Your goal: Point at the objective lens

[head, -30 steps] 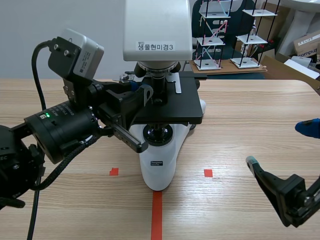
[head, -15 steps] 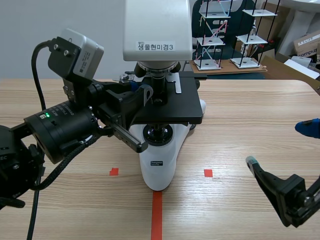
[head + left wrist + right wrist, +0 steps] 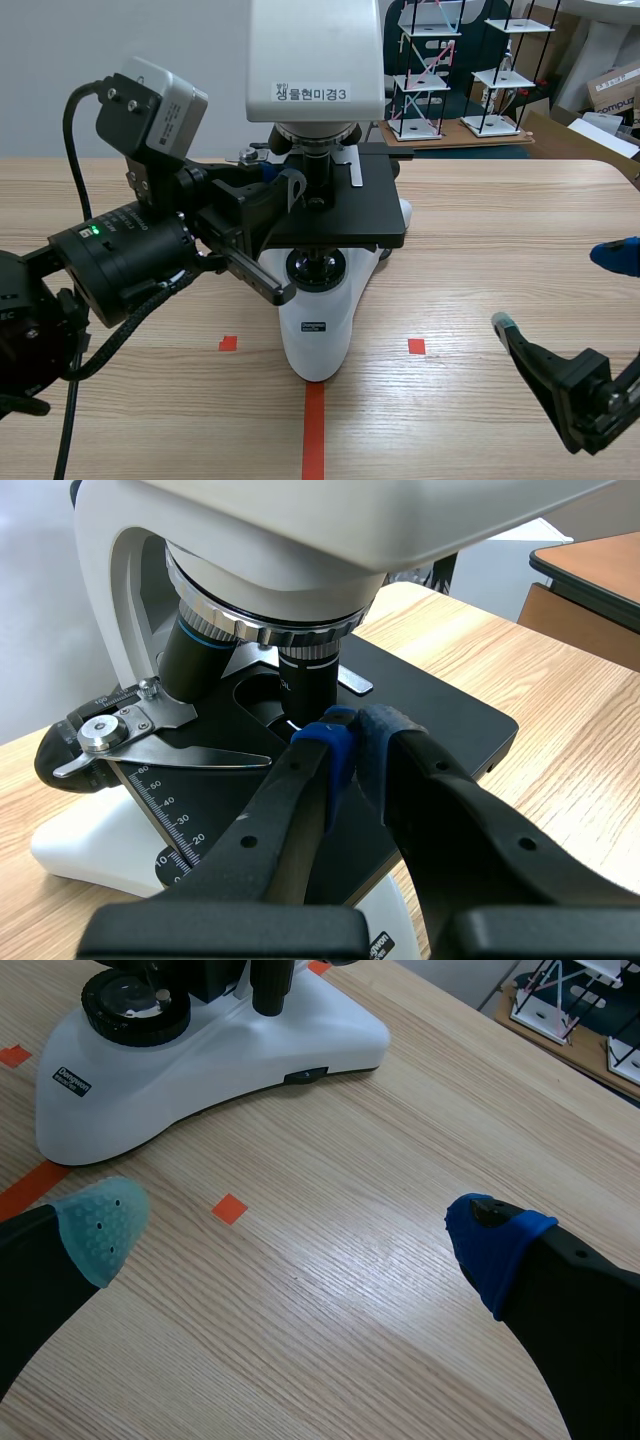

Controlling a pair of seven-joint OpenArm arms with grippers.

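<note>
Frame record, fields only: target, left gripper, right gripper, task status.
target: objective lens, on the microscope above the black stage
left gripper: shut, tips right at the lens's lower end; contact unclear
right gripper: open, holding nothing, low over the table beside the microscope's base
task status: pointing pose looks reached

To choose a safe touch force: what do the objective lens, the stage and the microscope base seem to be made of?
Objective lens: probably metal, satin black, judging by its soft highlights.
Stage: likely metal, matte black, with crisp flat edges.
Microscope base: glossy white, painted metal or plastic; I cannot tell.
</note>
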